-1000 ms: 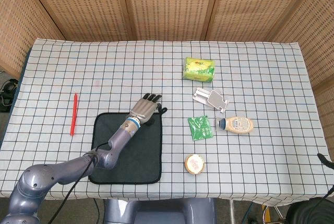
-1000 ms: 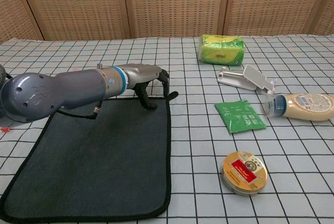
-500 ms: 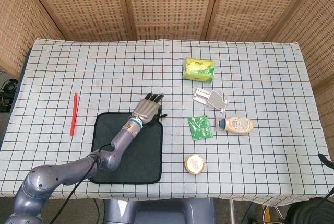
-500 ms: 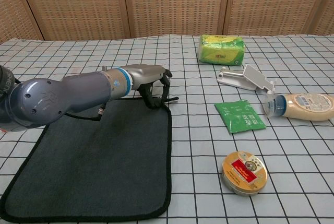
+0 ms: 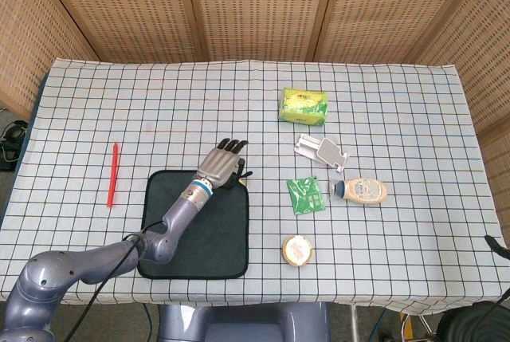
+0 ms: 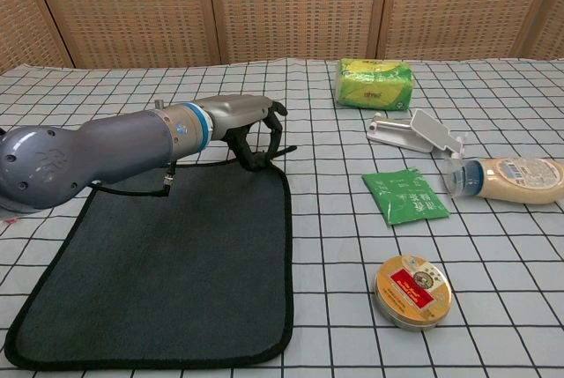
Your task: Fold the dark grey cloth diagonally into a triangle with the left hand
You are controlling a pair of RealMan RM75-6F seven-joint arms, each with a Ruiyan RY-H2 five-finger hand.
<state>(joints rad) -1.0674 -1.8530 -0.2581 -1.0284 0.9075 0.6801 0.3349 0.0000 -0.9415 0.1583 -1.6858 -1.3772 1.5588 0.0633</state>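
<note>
The dark grey cloth point(image 5: 199, 230) lies flat and square on the checked tablecloth at the near left, and the chest view shows it too point(image 6: 176, 263). My left hand point(image 5: 221, 165) is over its far right corner. In the chest view the left hand point(image 6: 251, 127) has its fingers curled down and pinches that corner. The corner's small loop sticks out a little above the table. The rest of the cloth stays flat. My right hand's fingertips show at the right edge of the head view.
A red pen point(image 5: 113, 173) lies left of the cloth. To the right are a green sachet point(image 5: 306, 195), a round tin point(image 5: 296, 249), a lying bottle point(image 5: 362, 191), a white holder point(image 5: 321, 151) and a green tissue pack point(image 5: 304, 106).
The left hand's fingers have curled in on the cloth's far right corner. The corner loop has risen slightly off the table and the corner has drawn in a little.
</note>
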